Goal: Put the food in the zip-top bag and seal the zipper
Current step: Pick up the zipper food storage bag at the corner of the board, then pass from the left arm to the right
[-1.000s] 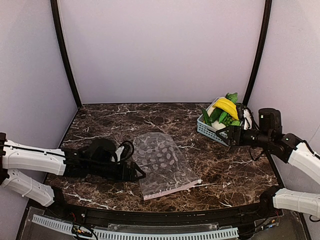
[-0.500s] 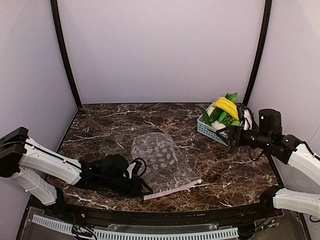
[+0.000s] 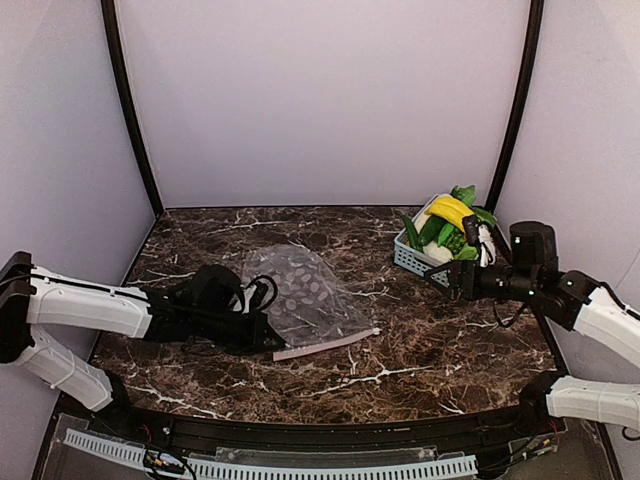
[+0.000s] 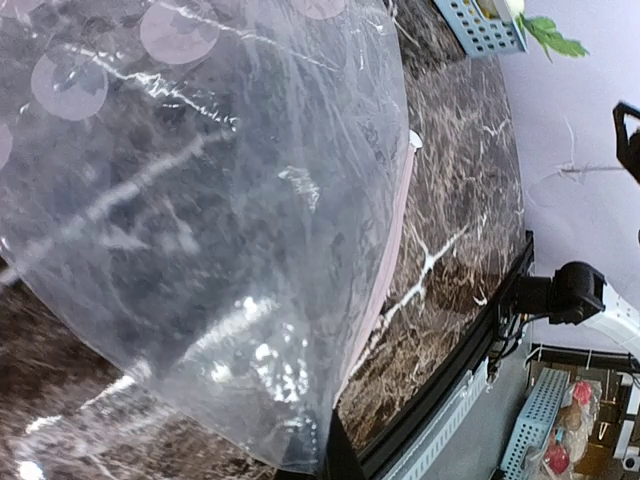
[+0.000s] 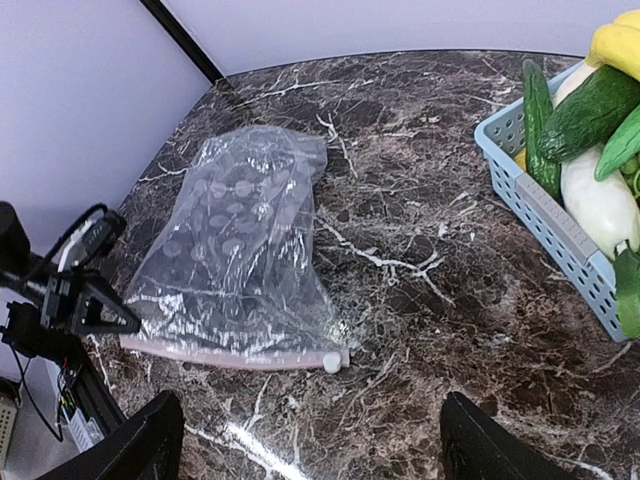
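The clear spotted zip-top bag (image 3: 300,298) lies on the marble table, its pink zipper (image 3: 325,343) facing the near edge. My left gripper (image 3: 271,343) is shut on the bag's near-left corner, at the zipper's end. In the left wrist view the bag (image 4: 200,220) fills the left and middle of the frame and the zipper (image 4: 388,262) runs down to my gripper (image 4: 325,455). The food, with a yellow banana bunch (image 3: 450,212), a cucumber (image 5: 590,105) and a white vegetable (image 5: 600,205), sits in the basket. My right gripper (image 3: 455,281) hovers open beside the basket, holding nothing, and in its own view it (image 5: 320,450) looks down on the bag (image 5: 240,245).
The blue-grey slatted basket (image 3: 415,260) stands at the back right, close to the right wall. A white slider (image 5: 333,361) sits at the zipper's right end. The table's black front rail (image 4: 450,385) runs just beyond the bag's mouth.
My left gripper has swung to the bag's near-left corner and shut on it. The bag has slid left and back and bunched up. The right gripper has shifted slightly left.
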Controlling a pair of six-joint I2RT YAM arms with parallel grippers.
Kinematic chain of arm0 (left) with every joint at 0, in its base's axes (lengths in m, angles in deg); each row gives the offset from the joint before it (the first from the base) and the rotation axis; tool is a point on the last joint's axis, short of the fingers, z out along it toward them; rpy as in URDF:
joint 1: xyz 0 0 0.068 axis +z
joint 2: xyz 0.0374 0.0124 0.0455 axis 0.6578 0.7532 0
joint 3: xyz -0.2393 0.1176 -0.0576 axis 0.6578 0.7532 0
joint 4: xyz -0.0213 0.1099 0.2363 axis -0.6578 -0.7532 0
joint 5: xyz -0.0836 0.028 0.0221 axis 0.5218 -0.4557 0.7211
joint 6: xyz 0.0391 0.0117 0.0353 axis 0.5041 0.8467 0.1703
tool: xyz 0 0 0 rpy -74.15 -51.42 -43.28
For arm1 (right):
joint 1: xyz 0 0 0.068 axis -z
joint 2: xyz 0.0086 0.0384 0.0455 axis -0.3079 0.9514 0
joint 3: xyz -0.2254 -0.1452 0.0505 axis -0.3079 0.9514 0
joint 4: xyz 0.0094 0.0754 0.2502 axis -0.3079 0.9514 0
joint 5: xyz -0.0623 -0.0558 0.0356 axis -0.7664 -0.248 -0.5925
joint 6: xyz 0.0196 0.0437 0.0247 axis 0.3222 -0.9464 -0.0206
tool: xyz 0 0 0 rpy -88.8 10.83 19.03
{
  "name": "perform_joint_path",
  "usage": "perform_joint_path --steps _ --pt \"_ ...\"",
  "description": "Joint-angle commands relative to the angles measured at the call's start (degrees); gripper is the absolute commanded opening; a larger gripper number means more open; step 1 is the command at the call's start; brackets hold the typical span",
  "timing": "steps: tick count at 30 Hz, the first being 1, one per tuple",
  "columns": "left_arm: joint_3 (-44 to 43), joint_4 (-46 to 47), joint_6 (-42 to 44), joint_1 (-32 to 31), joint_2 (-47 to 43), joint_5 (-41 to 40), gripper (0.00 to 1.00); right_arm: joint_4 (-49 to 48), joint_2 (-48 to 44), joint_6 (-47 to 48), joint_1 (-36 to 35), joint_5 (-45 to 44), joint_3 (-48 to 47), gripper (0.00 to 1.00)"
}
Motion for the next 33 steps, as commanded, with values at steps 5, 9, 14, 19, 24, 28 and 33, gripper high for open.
perform_joint_path --steps 5,9,14,19,24,28,33 --pt "-5.75 -14.62 17.79 15.24 0.10 7.06 0.03 -0.64 1.16 -1.72 -6.99 -1.33 3.06 0.86" --pt "-5.85 -12.41 17.71 16.33 0.28 12.74 0.01 -3.18 2.68 -3.12 -10.45 -2.12 3.63 0.86" --pt "-1.31 -1.17 9.18 16.37 -4.73 17.99 0.01 -9.82 7.12 -8.09 -15.15 -3.36 3.66 0.88" --pt "1.04 3.31 3.19 16.27 -13.06 15.73 0.01 -18.04 13.11 -23.38 -18.22 -5.00 2.13 0.87" --pt "2.58 6.57 -0.95 16.09 -17.58 13.14 0.01 -30.38 17.08 -35.80 -23.74 -7.01 2.49 0.85" --pt "1.88 6.86 -0.98 15.41 -18.11 14.25 0.01 -31.88 20.39 -38.19 -26.61 -10.38 0.20 0.84" --pt "0.70 8.97 -0.29 13.05 -17.13 14.77 0.01 -36.36 25.21 -39.91 -26.72 -10.78 -1.71 0.78"
